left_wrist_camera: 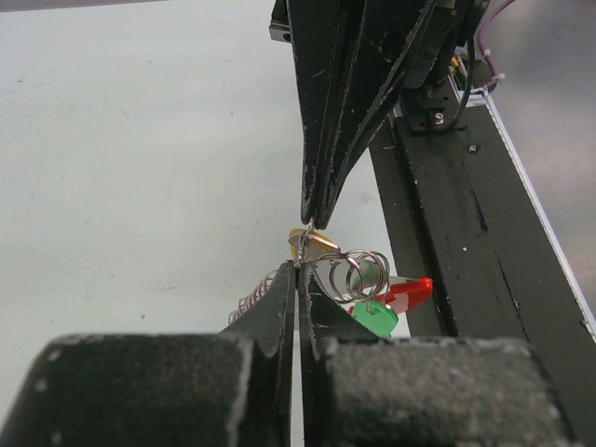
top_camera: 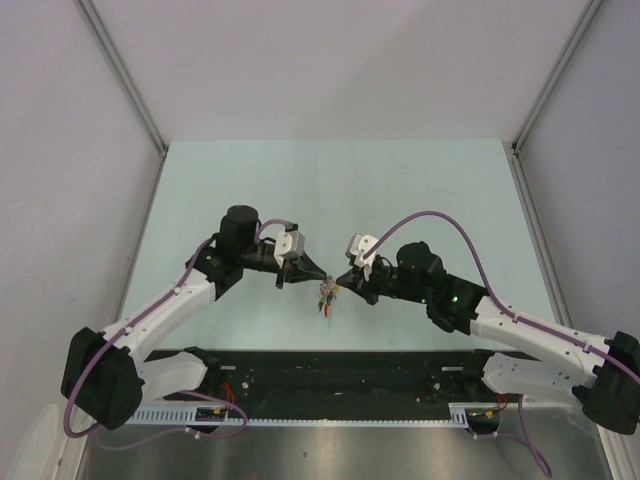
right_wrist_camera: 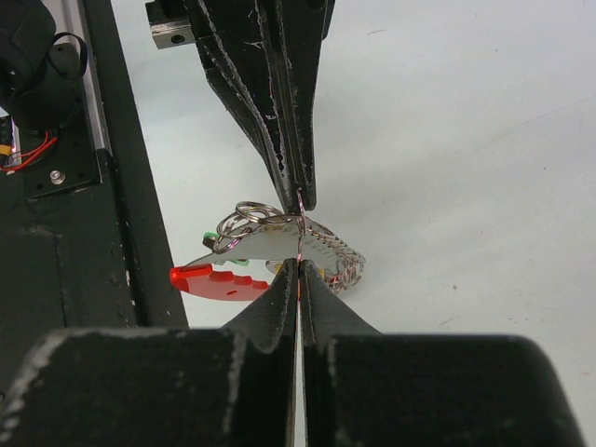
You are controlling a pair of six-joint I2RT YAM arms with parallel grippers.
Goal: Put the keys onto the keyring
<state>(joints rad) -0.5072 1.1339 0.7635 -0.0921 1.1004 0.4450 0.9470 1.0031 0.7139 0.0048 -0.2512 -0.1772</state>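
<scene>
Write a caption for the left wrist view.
Left gripper and right gripper, both shut, pinch the keyring tip to tip beside the keys.

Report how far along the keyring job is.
Apparently done: red key and green key hang bunched with the keyring. In hand: left fingers and right fingers, both shut, pinch that bunch from opposite sides. Left: yellow key sits at the tips; whether it's threaded can't be told.

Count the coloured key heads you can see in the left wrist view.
3. The yellow key sits highest, left of the wire rings; the red key juts out to their right; the green key lies just below it. Others may be hidden.
</scene>
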